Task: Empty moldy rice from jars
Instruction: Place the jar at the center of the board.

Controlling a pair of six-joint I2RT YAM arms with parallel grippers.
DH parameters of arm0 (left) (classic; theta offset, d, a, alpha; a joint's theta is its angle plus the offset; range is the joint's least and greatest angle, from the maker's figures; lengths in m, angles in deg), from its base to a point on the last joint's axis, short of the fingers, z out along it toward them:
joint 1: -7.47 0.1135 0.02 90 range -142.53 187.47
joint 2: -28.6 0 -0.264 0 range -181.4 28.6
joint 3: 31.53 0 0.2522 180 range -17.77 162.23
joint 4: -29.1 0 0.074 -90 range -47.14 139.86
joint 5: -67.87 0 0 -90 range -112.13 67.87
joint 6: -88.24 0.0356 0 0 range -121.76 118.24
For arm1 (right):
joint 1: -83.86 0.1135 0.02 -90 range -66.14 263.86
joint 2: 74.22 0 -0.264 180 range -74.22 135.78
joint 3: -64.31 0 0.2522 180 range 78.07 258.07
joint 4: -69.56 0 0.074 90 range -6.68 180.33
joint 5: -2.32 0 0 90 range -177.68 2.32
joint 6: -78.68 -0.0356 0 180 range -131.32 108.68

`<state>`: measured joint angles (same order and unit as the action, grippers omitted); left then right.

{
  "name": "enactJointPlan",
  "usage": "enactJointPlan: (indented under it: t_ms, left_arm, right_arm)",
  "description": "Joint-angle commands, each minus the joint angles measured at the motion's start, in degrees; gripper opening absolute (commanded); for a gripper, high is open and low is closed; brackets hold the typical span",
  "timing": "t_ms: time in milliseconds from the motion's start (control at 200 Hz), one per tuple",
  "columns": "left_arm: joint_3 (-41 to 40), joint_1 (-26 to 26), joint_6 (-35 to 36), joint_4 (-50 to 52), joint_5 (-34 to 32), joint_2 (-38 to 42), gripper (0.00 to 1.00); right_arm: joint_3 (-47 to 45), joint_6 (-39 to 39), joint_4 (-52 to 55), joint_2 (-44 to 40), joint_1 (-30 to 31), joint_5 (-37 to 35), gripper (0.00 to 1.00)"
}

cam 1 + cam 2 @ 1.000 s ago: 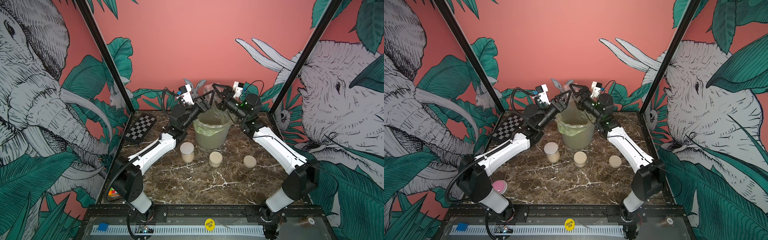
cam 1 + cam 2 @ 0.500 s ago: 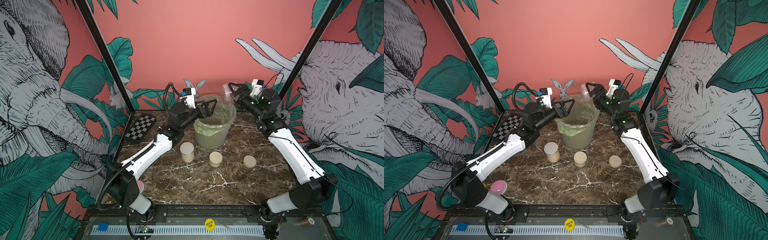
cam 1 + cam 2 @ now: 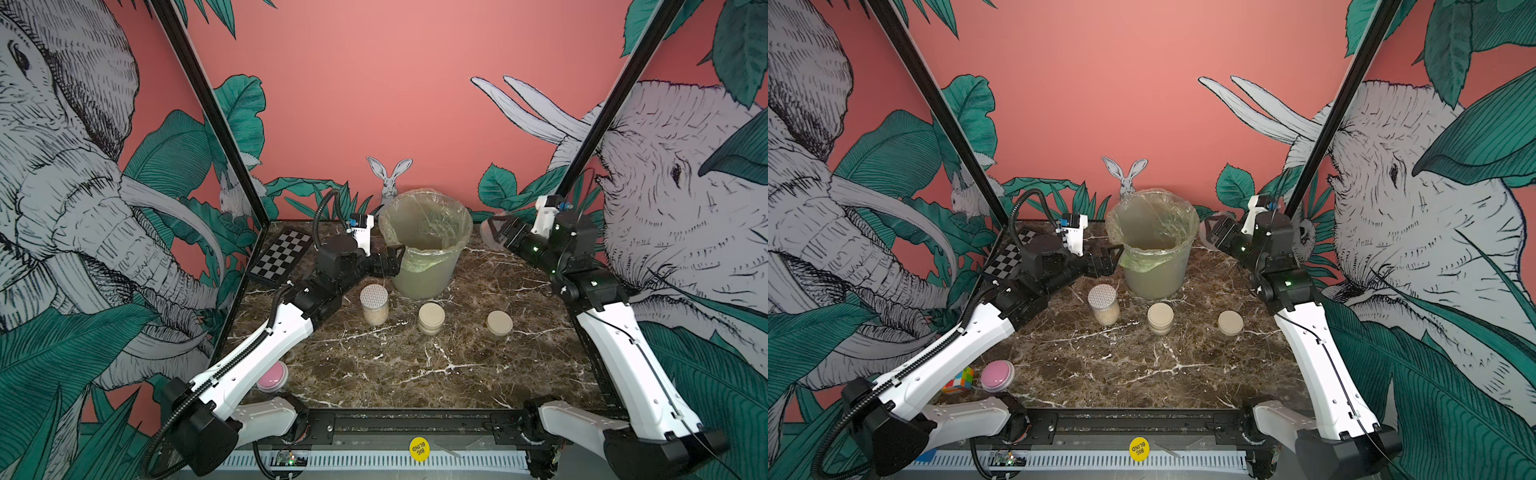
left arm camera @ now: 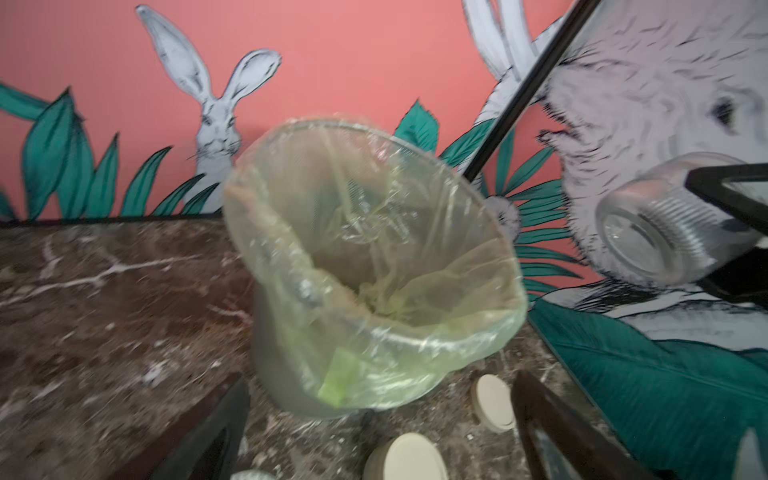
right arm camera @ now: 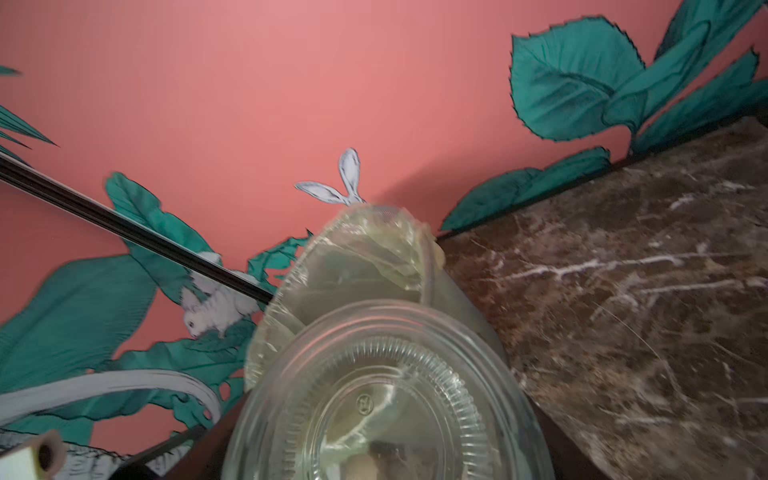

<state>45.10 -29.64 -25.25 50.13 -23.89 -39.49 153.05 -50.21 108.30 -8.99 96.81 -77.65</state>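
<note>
Beige moldy rice is contained in the tall clear dotted-lidded jar near the green-bagged bin: judged light, rigid, slick, best gripped round its wall. An empty clear jar is pinched by the right gripper; the left gripper is spread.

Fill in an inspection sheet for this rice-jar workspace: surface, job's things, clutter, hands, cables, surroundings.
Surface: brown marble table, pale veins.
Job's things: tall jar, dotted lid on, rice inside; middle squat jar, beige lid on; outer loose beige lid; lined bin behind them; clear lidless jar, apparently empty.
Clutter: checkerboard, pink-topped tub, colour cube.
Hands: left hand open beside the bin; right hand shut on the clear lidless jar.
Cables: black hose looping above left arm; thin wire along right arm.
Surroundings: pink mural walls, black frame posts.
</note>
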Motion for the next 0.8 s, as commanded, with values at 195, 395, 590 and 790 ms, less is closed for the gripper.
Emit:
enactJointPlan:
  t_ms: [195,395,590,790]
  left_arm:
    - [-7.15,-0.16,1.87,8.35,-13.5,3.45,1.0]
    - [-11.12,-0.16,1.68,6.94,-17.31,4.83,1.0]
    - [-13.02,-0.16,3.36,7.39,-16.7,5.04,1.0]
    - [-13.55,-0.16,3.35,8.68,-18.43,5.87,1.0]
  right_arm:
    - [-14.61,12.43,3.42,-1.22,-0.04,-8.87,0.33]
    - [-24.22,13.99,-5.09,1.6,1.09,-13.13,0.33]
    - [-27.21,15.71,-12.36,6.78,3.3,-18.83,0.33]
    - [-27.53,16.05,-19.07,13.51,4.81,-24.35,0.34]
